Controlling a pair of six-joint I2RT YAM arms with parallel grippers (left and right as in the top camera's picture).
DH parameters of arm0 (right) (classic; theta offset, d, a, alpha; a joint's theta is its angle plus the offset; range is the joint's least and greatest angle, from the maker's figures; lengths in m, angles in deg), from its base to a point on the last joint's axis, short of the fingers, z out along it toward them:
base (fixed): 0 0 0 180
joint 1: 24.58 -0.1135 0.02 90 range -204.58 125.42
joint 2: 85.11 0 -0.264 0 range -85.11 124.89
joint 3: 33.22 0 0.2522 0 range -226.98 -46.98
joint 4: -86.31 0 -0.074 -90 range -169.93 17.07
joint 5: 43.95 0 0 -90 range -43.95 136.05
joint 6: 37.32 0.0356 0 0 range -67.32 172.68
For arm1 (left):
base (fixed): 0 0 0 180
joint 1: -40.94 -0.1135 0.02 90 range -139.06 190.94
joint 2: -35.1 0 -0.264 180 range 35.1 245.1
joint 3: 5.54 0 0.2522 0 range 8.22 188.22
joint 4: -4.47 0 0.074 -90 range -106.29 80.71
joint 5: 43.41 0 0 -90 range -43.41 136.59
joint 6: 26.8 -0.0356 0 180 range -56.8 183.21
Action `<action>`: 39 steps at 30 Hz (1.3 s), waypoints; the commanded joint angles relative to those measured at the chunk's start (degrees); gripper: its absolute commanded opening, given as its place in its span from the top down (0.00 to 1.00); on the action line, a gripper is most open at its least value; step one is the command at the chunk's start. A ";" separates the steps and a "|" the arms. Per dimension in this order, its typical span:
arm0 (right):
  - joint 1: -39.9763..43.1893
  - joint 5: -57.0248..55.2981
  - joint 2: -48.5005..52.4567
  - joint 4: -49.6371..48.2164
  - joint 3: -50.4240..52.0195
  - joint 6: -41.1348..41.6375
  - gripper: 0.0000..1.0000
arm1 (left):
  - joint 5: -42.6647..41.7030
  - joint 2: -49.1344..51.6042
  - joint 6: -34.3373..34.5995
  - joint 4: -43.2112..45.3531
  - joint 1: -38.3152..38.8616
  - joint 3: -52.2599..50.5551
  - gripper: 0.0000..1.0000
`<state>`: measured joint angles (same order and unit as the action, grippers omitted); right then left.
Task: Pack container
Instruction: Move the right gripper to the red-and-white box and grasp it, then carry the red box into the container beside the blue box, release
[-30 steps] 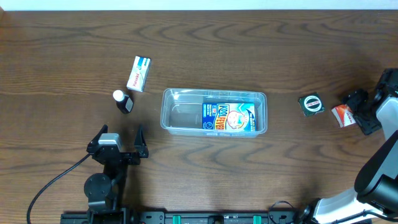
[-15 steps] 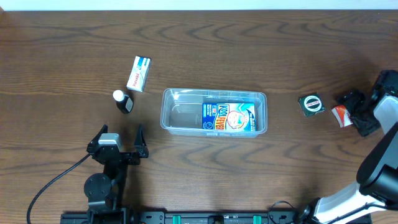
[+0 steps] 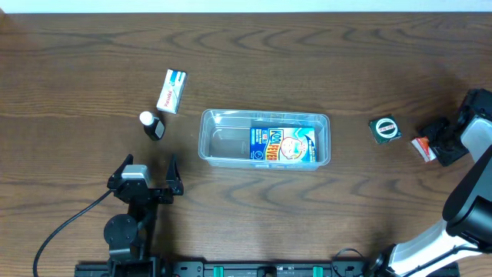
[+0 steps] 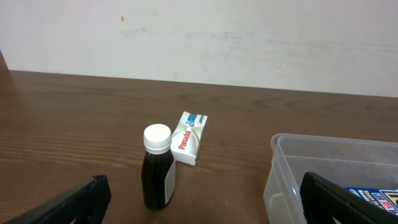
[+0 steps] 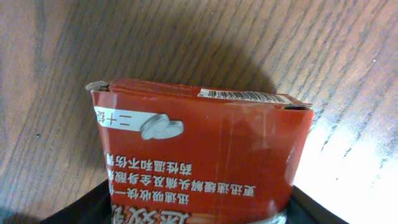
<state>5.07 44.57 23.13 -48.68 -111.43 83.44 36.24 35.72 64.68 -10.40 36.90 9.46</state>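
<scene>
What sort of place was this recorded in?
Likely a robot test bench rather than a home: a bare wooden table against a plain white wall, with a pill box, a small bottle and a clear tub laid out as props.

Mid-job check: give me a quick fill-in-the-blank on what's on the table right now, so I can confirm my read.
The blue box lies ___ the container.
The dark bottle, standing upright, has a ___ cap.
The right gripper is shut on the red box, while the left gripper has its jaws ___.
Missing words: inside, white, open.
</scene>
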 commanded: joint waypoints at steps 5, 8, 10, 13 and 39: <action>0.44 6.69 0.83 0.72 0.00 -0.90 0.39 | -1.01 -0.33 0.04 -1.88 -0.28 -1.01 0.02; 0.44 9.99 0.26 0.68 -0.02 -0.87 0.39 | -1.01 -0.33 0.04 -1.88 -0.28 -1.01 0.02; 0.44 11.63 -0.55 0.74 -0.04 -1.38 0.39 | -1.01 -0.33 0.04 -1.88 -0.28 -1.01 0.02; 0.44 14.38 -2.36 1.64 -0.39 -3.23 0.37 | -1.01 -0.33 0.07 -1.88 -0.28 -1.01 0.02; -25.73 33.14 -30.97 11.37 -4.96 -7.96 0.35 | -1.01 -0.33 0.04 -1.88 -0.28 -1.01 0.02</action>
<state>-15.30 76.68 -6.94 -37.14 -115.43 74.79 36.24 35.72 64.68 -10.40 36.90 9.46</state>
